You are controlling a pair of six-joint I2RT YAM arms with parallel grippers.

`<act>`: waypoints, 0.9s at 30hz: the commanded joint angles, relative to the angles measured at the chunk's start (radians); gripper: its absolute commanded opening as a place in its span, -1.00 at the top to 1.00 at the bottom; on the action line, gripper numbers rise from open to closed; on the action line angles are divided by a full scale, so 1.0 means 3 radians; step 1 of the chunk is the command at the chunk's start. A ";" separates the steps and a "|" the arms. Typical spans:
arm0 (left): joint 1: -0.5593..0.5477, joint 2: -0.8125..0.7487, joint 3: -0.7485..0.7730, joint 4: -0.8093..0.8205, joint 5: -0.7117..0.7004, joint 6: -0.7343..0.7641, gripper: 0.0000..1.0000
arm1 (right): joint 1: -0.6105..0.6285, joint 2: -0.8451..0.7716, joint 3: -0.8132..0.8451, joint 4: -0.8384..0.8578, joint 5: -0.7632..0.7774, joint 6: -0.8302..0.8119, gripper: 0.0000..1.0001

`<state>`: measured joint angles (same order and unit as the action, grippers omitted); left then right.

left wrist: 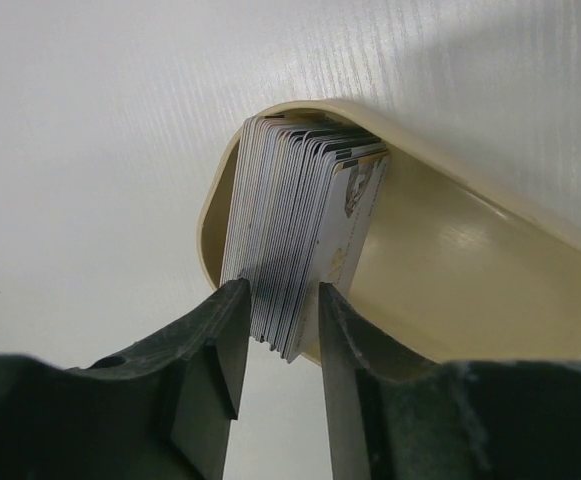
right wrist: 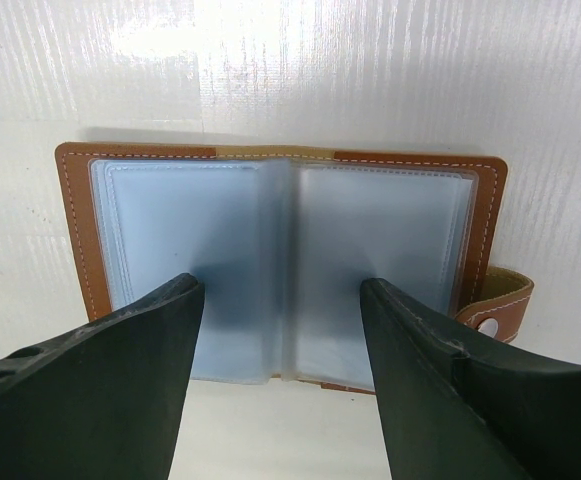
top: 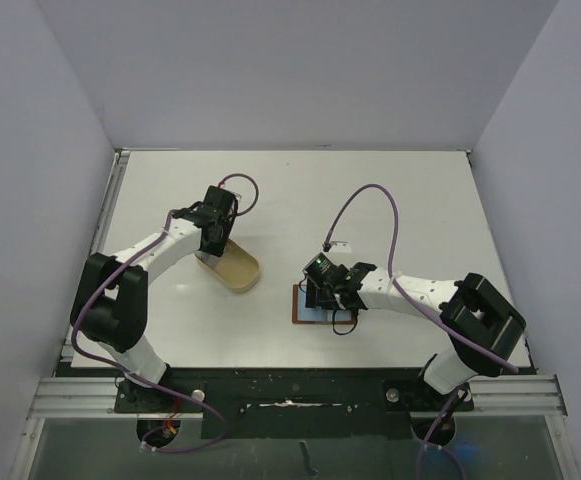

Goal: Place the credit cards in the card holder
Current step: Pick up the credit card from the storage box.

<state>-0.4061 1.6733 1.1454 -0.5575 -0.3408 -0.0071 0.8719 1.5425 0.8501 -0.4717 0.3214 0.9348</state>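
Plainly, a thick stack of thin pale plastic credit cards [left wrist: 300, 220] is stood on edge in the rounded end of a tan oblong plastic tray [left wrist: 470, 255]. The left gripper [left wrist: 278, 300] is held open just over the stack, one black finger at 9 o'clock and the other at 3 o'clock. In that wrist view the cards' long edges are laid from 6 to 12 o'clock.

From above, the brown leather card holder [top: 305, 306] is found at about 4 o'clock from the tray, well apart, so the left arm is judged nearer the cards. The holder is lain open with clear sleeves upward, its spine from 12 to 6 o'clock. Over it the right gripper [right wrist: 282, 300] is held spread wide, and nothing is gripped.
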 commanded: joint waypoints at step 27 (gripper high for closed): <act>-0.0159 0.0087 0.0211 -0.0014 -0.0345 0.0121 0.83 | 0.0008 -0.0232 -0.0053 0.0090 0.0042 0.0009 -0.29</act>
<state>-0.4511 1.7092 1.1610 -0.5606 -0.4126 0.0143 0.8719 1.5143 0.8345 -0.4648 0.3191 0.9348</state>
